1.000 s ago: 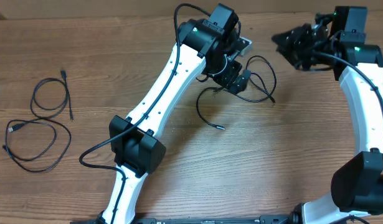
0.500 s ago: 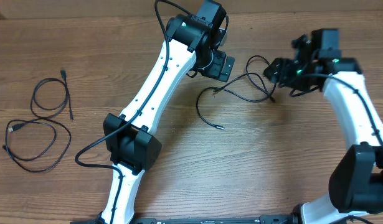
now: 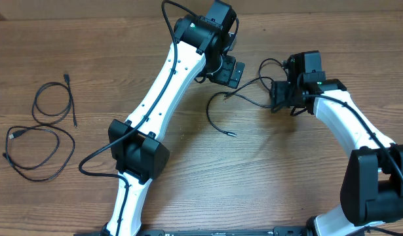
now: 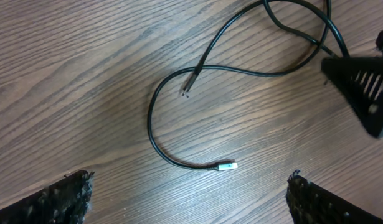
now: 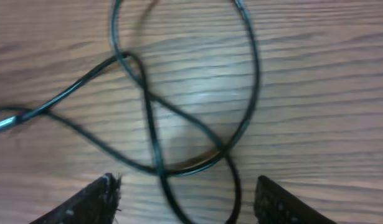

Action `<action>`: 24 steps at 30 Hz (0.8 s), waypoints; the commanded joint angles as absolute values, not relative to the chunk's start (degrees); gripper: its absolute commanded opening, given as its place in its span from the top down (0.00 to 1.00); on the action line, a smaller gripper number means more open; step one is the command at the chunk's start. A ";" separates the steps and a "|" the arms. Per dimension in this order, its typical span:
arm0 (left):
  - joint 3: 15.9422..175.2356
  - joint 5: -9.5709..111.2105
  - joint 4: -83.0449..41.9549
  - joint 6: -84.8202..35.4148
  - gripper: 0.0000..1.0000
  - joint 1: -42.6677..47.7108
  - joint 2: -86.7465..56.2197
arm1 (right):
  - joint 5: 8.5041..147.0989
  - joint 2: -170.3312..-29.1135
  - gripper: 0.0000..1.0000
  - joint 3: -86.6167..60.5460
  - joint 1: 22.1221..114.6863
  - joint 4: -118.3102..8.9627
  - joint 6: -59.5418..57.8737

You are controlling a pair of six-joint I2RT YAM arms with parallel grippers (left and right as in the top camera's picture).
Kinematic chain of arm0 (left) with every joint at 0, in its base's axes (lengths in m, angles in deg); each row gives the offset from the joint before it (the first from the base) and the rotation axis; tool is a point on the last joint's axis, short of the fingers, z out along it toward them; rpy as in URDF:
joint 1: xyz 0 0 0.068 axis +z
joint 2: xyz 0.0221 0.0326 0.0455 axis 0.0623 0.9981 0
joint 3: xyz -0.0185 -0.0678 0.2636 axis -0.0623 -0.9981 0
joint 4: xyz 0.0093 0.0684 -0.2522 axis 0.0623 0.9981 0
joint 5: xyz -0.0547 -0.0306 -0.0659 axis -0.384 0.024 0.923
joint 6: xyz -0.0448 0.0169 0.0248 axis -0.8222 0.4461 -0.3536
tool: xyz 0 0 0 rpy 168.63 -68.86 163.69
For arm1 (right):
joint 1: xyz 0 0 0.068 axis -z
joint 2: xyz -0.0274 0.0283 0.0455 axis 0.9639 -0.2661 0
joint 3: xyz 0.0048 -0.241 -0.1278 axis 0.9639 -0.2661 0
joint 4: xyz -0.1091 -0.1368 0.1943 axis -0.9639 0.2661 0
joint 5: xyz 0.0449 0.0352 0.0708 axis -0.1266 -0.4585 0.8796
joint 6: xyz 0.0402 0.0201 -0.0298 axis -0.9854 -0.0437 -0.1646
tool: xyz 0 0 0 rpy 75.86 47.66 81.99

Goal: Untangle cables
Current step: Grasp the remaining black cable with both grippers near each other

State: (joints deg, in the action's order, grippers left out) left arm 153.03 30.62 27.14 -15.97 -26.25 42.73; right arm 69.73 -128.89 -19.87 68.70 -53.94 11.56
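Wide bare wood lies across the lower centre of the table [image 3: 286, 177], clear room under both arms. Up top, the table's far edge runs just behind the left arm's wrist, so space is tight there. The left arm slants across the middle, splitting the surface in two. On the far left side, well apart from the action, lie two separate cords: a small loop [image 3: 55, 99] and below it a larger loop [image 3: 38, 152], near each other but, as far as the overhead view shows, not crossing.

The tangled cables [image 3: 253, 103] sit between the two grippers, just right of centre. One thin black tail curls down and ends in a small plug [image 3: 232, 134] on open wood. Loops rise toward the right arm.

The left gripper [image 3: 231, 72] hangs above the tangle's left side. Its wrist camera shows the fingers spread wide with nothing between them; below lies a curved cord [image 4: 155, 134] with a silver-tipped plug [image 4: 227, 165], and a second bare end near the bend.

The right gripper [image 3: 278, 98] is down at the tangle's right end. From its wrist, the fingers [image 5: 98, 199] stand apart, released, with crossing strands [image 5: 147, 118] forming a loop on the wood ahead. That view is blurred, so whether a finger touches a strand cannot be told.
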 commanded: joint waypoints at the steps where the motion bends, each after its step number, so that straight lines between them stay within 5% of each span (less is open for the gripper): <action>1: 154.19 30.08 27.25 -16.30 0.00 -25.60 42.30 | 67.36 -132.15 0.39 -20.22 69.01 -54.23 11.65; 7: 154.19 30.08 27.18 -16.30 0.00 -25.58 42.30 | 69.83 -133.41 0.95 -20.15 68.94 -54.25 10.62; 24: 154.19 44.31 27.75 -21.24 0.05 -24.02 42.30 | 77.22 -115.86 0.96 -2.66 69.01 -40.65 3.87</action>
